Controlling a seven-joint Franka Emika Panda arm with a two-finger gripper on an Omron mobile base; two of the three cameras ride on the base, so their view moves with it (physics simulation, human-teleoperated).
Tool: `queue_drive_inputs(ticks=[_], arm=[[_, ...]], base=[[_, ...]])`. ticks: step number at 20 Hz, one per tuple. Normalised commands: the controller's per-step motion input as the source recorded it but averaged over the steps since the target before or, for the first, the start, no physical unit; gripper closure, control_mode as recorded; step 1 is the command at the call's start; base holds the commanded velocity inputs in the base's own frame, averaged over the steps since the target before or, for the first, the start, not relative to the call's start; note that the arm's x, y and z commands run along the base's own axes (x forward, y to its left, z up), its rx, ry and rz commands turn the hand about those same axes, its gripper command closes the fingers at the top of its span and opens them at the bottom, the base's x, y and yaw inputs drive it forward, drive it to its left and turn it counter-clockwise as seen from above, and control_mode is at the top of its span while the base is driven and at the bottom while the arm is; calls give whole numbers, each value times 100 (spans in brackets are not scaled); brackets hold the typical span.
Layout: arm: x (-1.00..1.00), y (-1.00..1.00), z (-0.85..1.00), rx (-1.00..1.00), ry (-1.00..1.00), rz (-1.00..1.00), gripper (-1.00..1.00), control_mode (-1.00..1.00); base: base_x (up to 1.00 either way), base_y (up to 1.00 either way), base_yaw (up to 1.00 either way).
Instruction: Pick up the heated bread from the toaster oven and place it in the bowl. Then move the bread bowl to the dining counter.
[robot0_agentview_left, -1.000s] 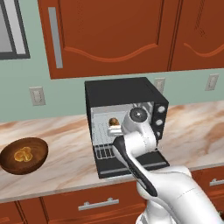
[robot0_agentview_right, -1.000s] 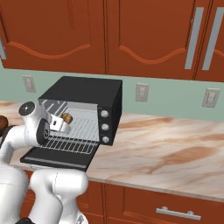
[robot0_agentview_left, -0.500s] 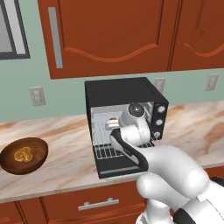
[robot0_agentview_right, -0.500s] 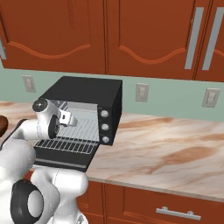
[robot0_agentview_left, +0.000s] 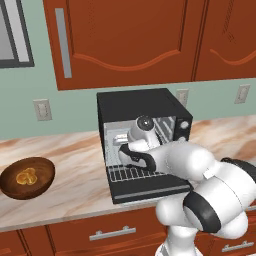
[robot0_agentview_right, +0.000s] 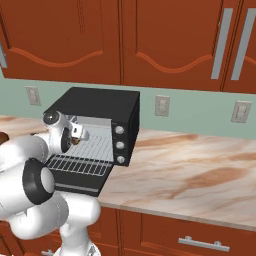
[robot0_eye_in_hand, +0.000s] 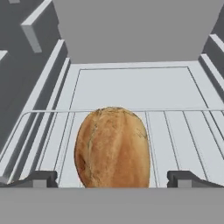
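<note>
Hand view shows one heated bread (robot0_eye_in_hand: 112, 148) on one wire rack (robot0_eye_in_hand: 175, 131), tool (robot0_eye_in_hand: 112, 178) fingers spread apart.

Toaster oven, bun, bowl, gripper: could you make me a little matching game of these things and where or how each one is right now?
Things:
1. toaster oven
2. heated bread
3. bowl
4. gripper

Places or states:
a. on the marbled counter, holding a yellow knot pastry
b. lying on the wire rack
c. door dropped open
d. open, one fingertip on each side of the bun

Pairs: 1-c, 2-b, 3-a, 4-d
</note>
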Motion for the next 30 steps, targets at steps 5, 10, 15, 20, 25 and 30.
queue_drive_inputs(ticks=[5, 10, 15, 20, 25, 30], arm=[[25, 0, -17, 0, 0, 0, -100, -100], [12, 0, -4, 0, 0, 0, 100, -100], [-45, 0, 0, 0, 0, 0, 100, -100], [-100, 15, 39, 3, 0, 4, 100, -100], [-100, 43, 98, 0, 0, 18, 100, -100], [-79, 89, 90, -1, 2, 19, 100, -100]], base=[[0, 0, 0], [0, 0, 0], [0, 0, 0], [0, 0, 0], [0, 0, 0], [0, 0, 0]])
